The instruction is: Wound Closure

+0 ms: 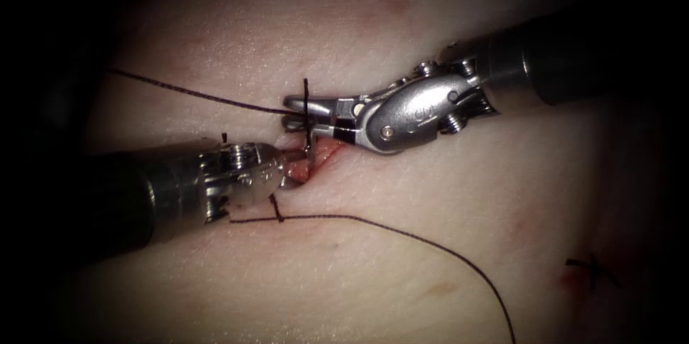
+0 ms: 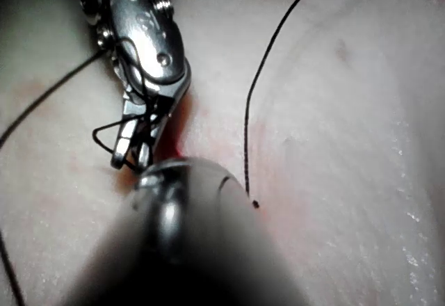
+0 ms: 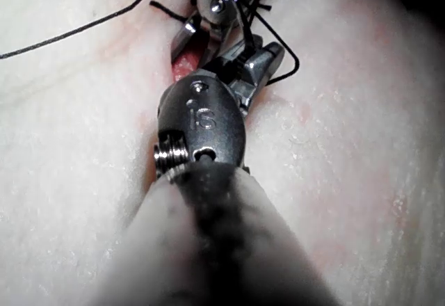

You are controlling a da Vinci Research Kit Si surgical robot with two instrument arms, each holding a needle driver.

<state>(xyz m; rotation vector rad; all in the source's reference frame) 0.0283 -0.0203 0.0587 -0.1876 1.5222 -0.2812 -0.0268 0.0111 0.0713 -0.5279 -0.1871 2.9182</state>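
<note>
The right end effector (image 1: 298, 113) is sitting over the cut (image 1: 326, 154) with its jaws slightly parted around the thread (image 1: 430, 243).
The left end effector (image 1: 291, 172) is dipping into the cut in the tissue (image 1: 402, 258); its jaws cannot be told. The needle cannot be made out.

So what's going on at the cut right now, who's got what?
Both tools meet over the cut in the tissue. The right tool reaches in from the right, with dark thread crossing its jaws and trailing left. The left tool has its tip down at the cut's left end; what it holds is hidden. A second strand runs below the cut. I can't make out the needle.
</note>
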